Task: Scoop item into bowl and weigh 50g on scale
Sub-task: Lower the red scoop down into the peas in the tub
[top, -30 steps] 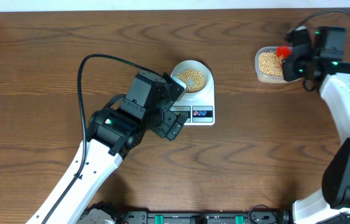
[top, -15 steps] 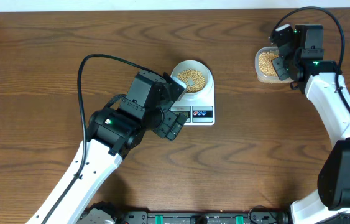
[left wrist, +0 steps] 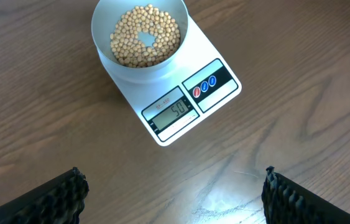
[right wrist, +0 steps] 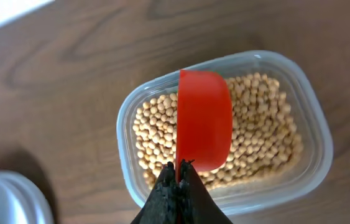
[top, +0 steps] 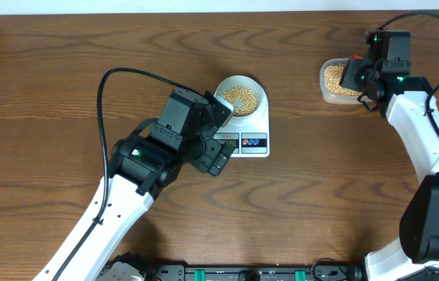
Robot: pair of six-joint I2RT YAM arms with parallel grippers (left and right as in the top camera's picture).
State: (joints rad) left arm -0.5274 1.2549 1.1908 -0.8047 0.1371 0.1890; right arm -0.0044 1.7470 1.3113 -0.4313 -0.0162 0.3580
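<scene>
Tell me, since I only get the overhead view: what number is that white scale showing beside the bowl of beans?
Observer: The left wrist camera shows the scale with its display reading 50, and the bowl of beans standing on it.
Visitor: Is the right arm holding something by that plastic tub?
Observer: Yes, the right fingers are shut on a red scoop, held over the beans in the clear tub.
Visitor: Is the left arm holding anything?
Observer: No; the left fingers stand wide apart with only bare table between them.
</scene>
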